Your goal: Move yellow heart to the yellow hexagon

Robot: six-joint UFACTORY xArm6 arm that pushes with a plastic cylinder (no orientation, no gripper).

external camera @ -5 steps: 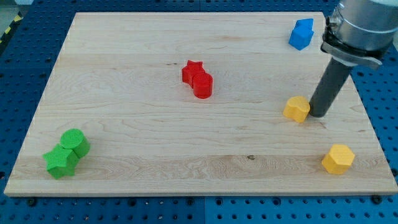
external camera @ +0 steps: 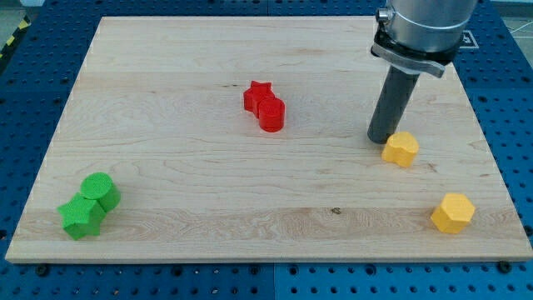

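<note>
The rod has no fingers to open or shut; my tip (external camera: pixel 381 138) rests just upper-left of the yellow heart (external camera: pixel 400 148), right of frame centre. The yellow hexagon (external camera: pixel 452 212) lies lower right, apart. Push line looks aligned; open desk (external camera: pixel 208 208) between, right edge near.

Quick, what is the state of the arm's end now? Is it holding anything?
No gripper: my tip is a bare rod end that holds nothing. It stands on the board just at the view's left of the yellow heart, close against it; contact cannot be told.
</note>
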